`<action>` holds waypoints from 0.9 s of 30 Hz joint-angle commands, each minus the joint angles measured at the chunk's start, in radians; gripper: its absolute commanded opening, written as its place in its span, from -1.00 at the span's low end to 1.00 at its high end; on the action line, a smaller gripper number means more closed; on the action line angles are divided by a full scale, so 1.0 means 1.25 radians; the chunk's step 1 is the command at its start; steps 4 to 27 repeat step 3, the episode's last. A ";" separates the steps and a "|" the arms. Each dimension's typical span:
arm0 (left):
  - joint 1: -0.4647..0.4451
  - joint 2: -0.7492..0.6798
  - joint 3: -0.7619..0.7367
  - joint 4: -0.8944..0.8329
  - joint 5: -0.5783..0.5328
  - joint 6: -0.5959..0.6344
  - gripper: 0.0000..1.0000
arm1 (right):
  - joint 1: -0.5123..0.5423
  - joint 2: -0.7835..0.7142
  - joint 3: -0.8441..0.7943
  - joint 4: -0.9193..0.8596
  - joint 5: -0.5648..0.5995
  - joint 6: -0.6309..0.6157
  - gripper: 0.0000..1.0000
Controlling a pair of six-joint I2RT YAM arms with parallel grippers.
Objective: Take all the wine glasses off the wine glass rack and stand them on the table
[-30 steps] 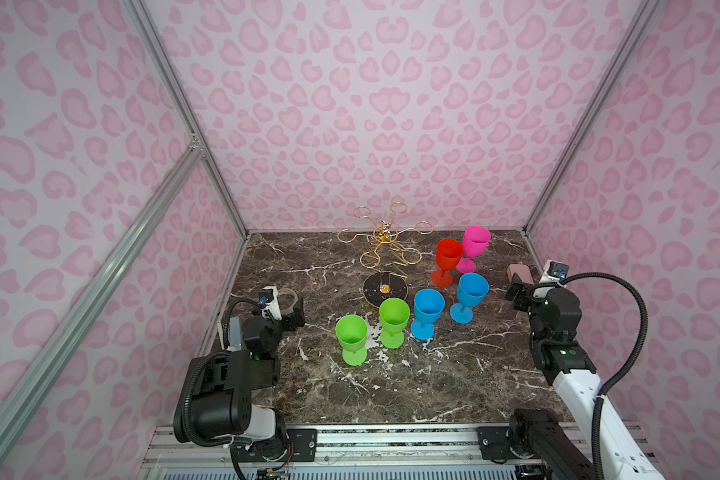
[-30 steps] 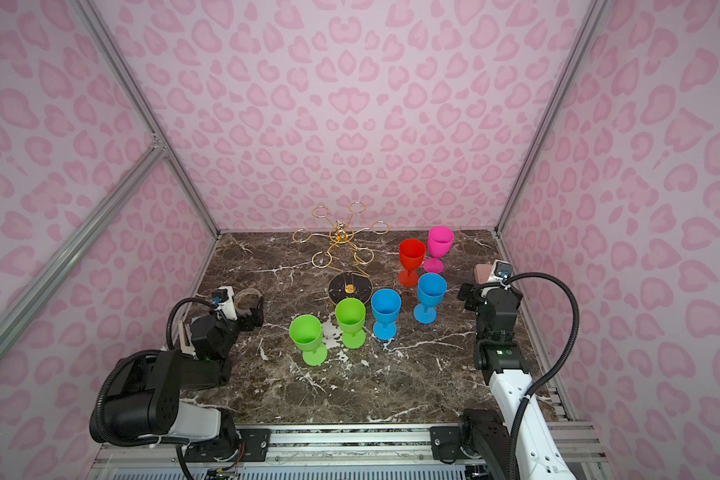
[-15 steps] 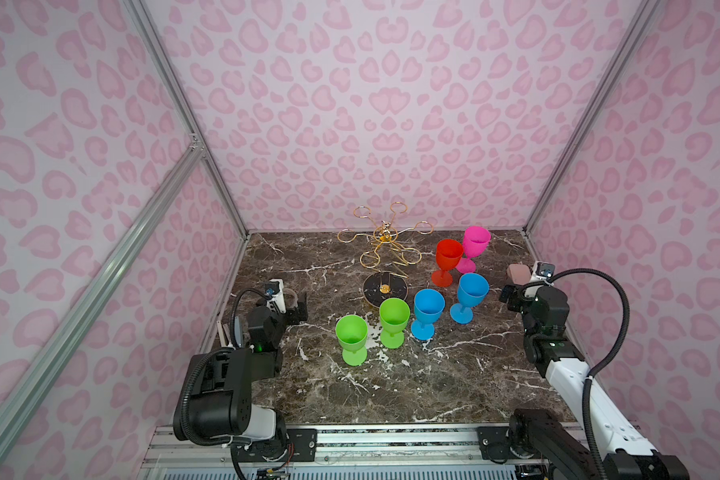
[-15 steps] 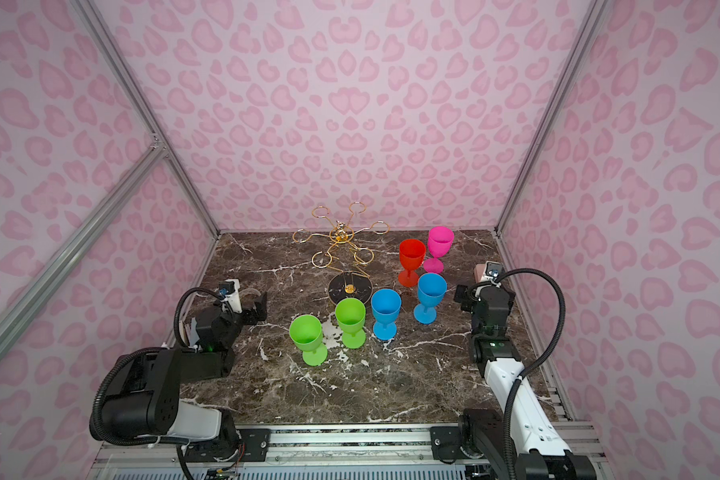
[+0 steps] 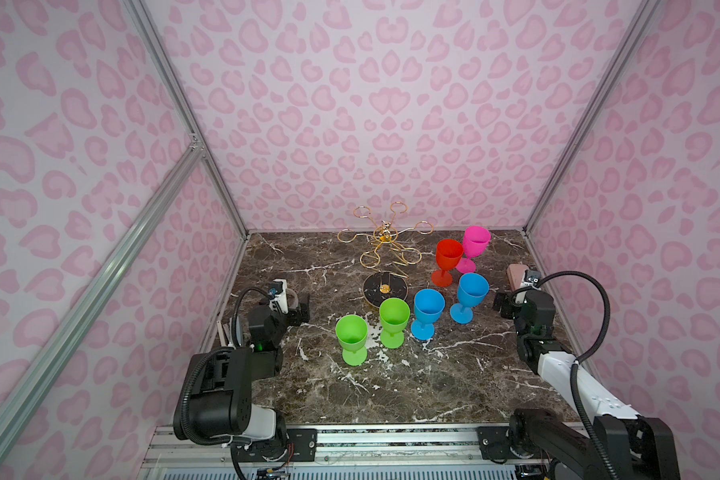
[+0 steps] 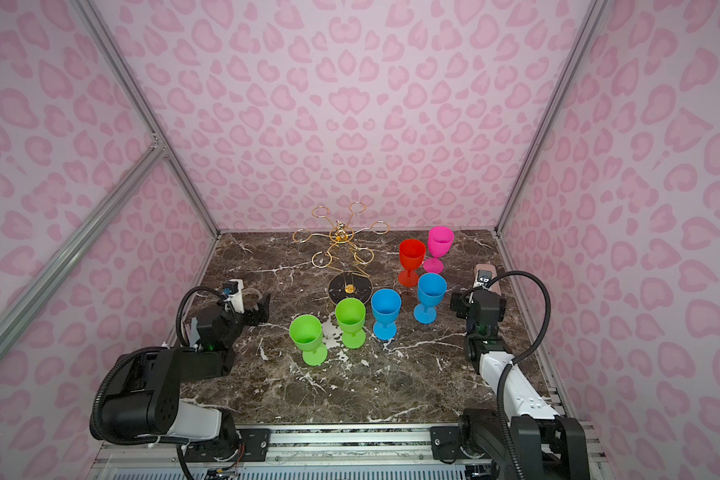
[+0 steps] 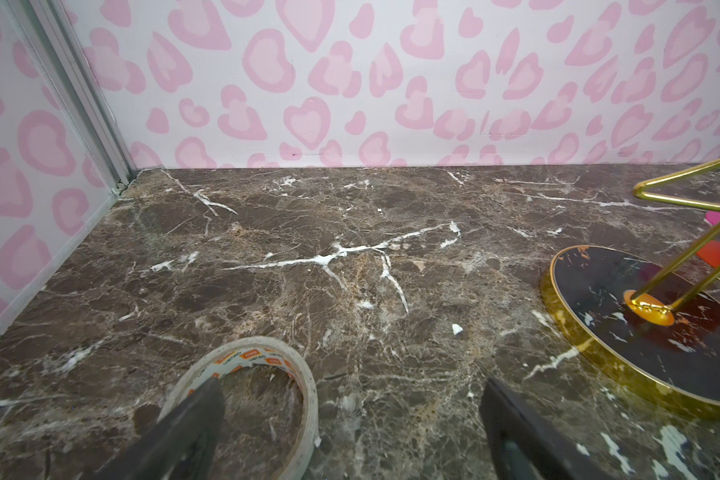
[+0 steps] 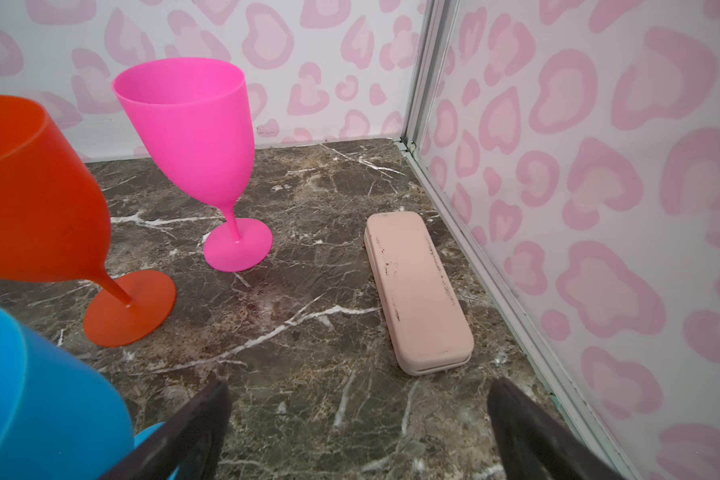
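Observation:
The gold wire wine glass rack [image 5: 385, 243] stands on its round black base [image 5: 375, 291] at the back middle; its loops hold nothing in both top views. Several wine glasses stand upright on the marble: pink [image 5: 476, 241], red [image 5: 448, 255], two blue [image 5: 472, 291] and two green [image 5: 352, 332]. My left gripper [image 5: 298, 309] is open, low at the table's left, clear of the rack base [image 7: 649, 332]. My right gripper [image 5: 501, 303] is open at the right, beside a blue glass [image 8: 26, 395] and facing the pink glass [image 8: 192, 133].
A tape roll [image 7: 304, 374] lies at my left gripper [image 7: 350, 386], with one finger [image 7: 208, 399] over its ring. A pale pink case [image 8: 416, 286] lies by the right wall ahead of my right gripper [image 8: 356, 390]. Pink patterned walls close three sides.
The right wrist has shifted a little to the left, toward the glasses. The left wrist has crept slightly right. Both grippers stay open and no glass has moved.

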 commanded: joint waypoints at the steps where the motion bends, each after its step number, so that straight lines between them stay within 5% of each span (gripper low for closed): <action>1: 0.000 0.003 0.009 0.007 0.009 0.006 0.95 | 0.000 0.019 -0.014 0.069 -0.012 0.002 0.97; 27: -0.001 0.001 0.008 0.010 0.000 0.002 0.94 | 0.000 0.033 -0.015 0.075 -0.016 0.004 0.97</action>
